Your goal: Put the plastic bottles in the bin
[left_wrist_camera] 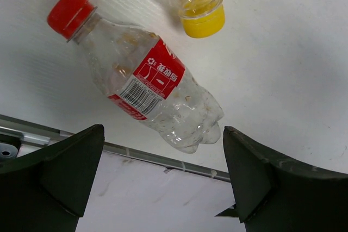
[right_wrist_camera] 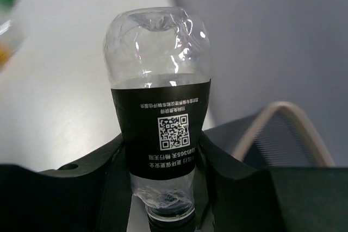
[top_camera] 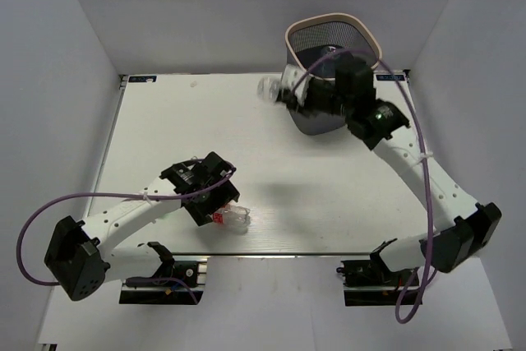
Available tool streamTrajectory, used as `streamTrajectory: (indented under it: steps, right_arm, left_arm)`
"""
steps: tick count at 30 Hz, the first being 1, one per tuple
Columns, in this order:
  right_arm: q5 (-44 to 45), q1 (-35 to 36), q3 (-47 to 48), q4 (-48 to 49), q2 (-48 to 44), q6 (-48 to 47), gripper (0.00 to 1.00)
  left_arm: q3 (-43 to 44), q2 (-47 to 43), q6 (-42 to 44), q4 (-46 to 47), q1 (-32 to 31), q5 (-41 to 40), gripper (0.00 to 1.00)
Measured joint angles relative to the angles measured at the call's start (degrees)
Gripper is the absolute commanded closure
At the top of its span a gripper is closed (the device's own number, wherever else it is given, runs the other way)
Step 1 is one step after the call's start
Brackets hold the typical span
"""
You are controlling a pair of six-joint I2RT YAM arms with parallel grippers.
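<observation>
The right jaws are closed on a clear plastic bottle with a black label (right_wrist_camera: 160, 112), pressing on the label from both sides. Its cap end is tucked back between them and its crumpled base points away from them. Just to the right of these jaws shows the dark grey wire-mesh bin with a pale beige rim (top_camera: 333, 16). The held bottle juts out past the bin's left side, clear of the mouth (so not in it). The left jaws stand wide apart with nothing between them. Just ahead of them, untouched, a clear plastic bottle with a red cap and red label (left_wrist_camera: 147, 85) lies on its side on the white worktop (top_camera: 329, 178), near its front edge. Beyond that, further from the jaws, lies a clear bottle with a yellow cap (left_wrist_camera: 202, 17).
</observation>
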Motion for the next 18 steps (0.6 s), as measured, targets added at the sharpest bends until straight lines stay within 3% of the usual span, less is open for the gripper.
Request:
streamTrajectory:
  steps: [7,10,11,14,18]
  right_arm:
    - [13.5,-8.2,27.1,8.0,16.8,15.2,0.92]
    - [16.5,-12.7,41.0,4.4,28.0,18.7,0.22]
    - [17.0,-14.0,44.2,2.9,31.1,19.8,0.10]
    - [17.8,-17.2,44.9,-1.0,35.5,21.2,0.10]
    - [15.7,-19.5,33.8,-1.8,32.9,23.5,0.10]
  left_arm:
    - [0.0,1.0,0.0,1.7,0.0,0.2,0.00]
    - [-0.4,1.2,0.0,2.5,0.0,0.2,0.00]
    - [-0.7,1.2,-0.1,3.0,0.0,0.2,0.00]
    - [-2.1,1.8,0.0,3.8,0.0,0.3,0.00]
    - [-3.3,4.2,-0.2,5.1,0.0,0.4,0.00]
